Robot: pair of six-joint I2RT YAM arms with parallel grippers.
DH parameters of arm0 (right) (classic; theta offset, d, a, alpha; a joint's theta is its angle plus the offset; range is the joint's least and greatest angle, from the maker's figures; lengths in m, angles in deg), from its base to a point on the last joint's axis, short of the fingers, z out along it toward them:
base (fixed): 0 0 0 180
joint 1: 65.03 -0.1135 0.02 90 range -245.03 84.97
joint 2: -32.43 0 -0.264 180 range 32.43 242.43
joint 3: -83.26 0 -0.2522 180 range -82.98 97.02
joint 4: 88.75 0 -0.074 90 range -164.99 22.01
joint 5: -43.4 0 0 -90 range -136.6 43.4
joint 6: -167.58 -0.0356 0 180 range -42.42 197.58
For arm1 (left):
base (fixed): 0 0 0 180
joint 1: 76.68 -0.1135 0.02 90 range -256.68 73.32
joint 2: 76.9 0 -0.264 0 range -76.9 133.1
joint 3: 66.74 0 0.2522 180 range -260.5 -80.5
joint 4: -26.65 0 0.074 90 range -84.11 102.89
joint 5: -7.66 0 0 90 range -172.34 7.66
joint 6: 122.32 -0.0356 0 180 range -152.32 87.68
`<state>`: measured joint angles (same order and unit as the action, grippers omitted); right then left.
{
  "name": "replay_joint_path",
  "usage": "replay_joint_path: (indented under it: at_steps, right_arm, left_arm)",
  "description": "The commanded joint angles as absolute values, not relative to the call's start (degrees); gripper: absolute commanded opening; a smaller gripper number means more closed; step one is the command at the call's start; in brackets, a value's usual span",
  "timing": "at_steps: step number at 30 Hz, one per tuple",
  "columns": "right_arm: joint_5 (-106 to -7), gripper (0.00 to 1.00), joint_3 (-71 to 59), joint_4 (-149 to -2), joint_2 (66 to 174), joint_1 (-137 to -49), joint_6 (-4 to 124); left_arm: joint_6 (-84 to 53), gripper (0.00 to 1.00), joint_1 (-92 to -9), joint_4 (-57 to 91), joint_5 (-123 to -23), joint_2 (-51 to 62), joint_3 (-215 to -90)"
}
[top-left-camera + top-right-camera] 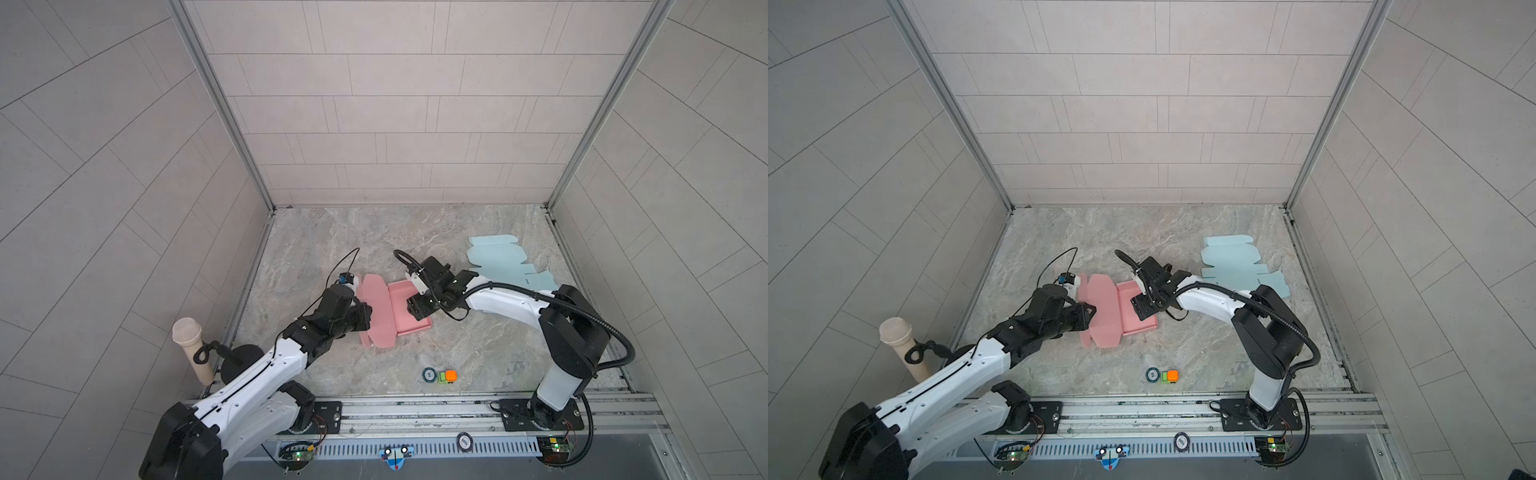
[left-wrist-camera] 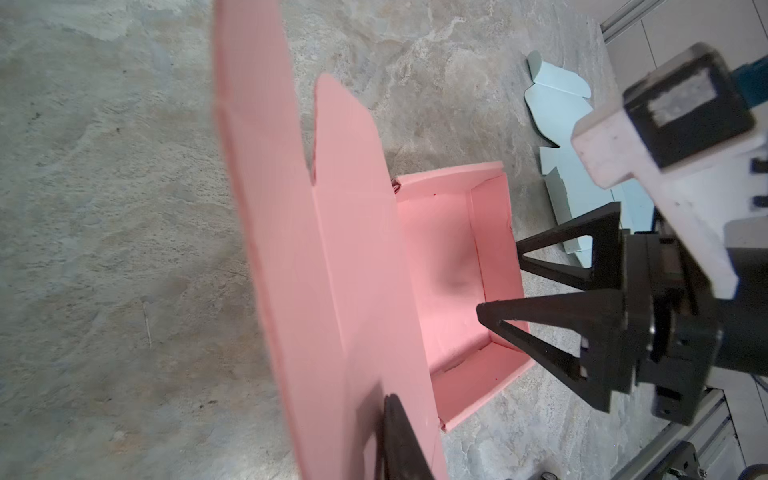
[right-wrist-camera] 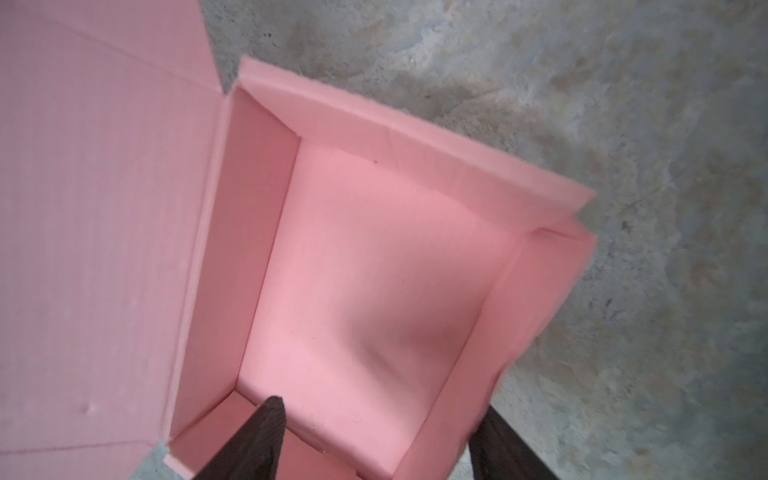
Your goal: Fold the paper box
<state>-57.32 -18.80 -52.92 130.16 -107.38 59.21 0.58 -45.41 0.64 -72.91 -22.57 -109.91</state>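
Note:
The pink paper box (image 1: pixel 401 309) (image 1: pixel 1127 311) lies mid-table in both top views, a shallow tray with its walls up (image 3: pixel 374 270). Its wide lid flap (image 1: pixel 378 307) (image 2: pixel 332 249) is lifted on the left side. My left gripper (image 1: pixel 368 313) (image 1: pixel 1090 311) (image 2: pixel 386 411) is shut on that flap's outer edge; one finger shows against the panel, the other is hidden behind it. My right gripper (image 1: pixel 415 307) (image 1: pixel 1140 307) (image 3: pixel 380 409) (image 2: pixel 498 276) is open, one finger inside the tray and one outside its right wall.
A flat light-blue box blank (image 1: pixel 498 262) (image 1: pixel 1233 262) (image 2: pixel 557 124) lies at the back right. A round badge (image 1: pixel 429 375) and a small green-and-orange toy (image 1: pixel 448 376) sit near the front rail (image 1: pixel 415 409). A microphone (image 1: pixel 189 345) stands at the left.

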Motion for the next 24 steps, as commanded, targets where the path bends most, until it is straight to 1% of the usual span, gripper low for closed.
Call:
replay_joint_path:
  at_steps: [1, 4, 8, 12, 16, 20, 24]
  right_arm:
    - [-55.5, 0.77, -20.9, -53.4, 125.3, -107.5, 57.7]
    - [-55.5, 0.80, -24.0, -54.3, 121.9, -107.5, 57.2]
    - [-53.1, 0.81, -28.2, -55.0, 117.3, -107.5, 56.6]
    - [-51.1, 0.82, -30.2, -57.3, 112.6, -107.3, 59.0]
    - [-54.0, 0.80, -27.4, -61.8, 112.0, -107.2, 62.7]
    - [-58.3, 0.80, -28.9, -73.0, 110.9, -107.0, 63.4]
    - [-61.3, 0.80, -28.2, -76.3, 112.2, -105.9, 65.7]
  left_arm:
    - [-3.2, 0.14, -45.5, -3.0, -71.8, -21.0, -112.3]
    - [-5.5, 0.15, -45.5, -4.6, -70.5, -18.3, -115.0]
    - [-9.5, 0.12, -45.5, -8.1, -69.4, -15.3, -119.0]
    - [-13.7, 0.11, -45.4, -12.1, -69.1, -12.7, -122.9]
    - [-17.4, 0.11, -45.5, -15.3, -67.4, -9.5, -126.7]
    - [-19.8, 0.08, -45.6, -17.8, -65.6, -6.3, -130.2]
    - [-21.2, 0.06, -45.5, -19.3, -64.7, -5.1, -132.2]
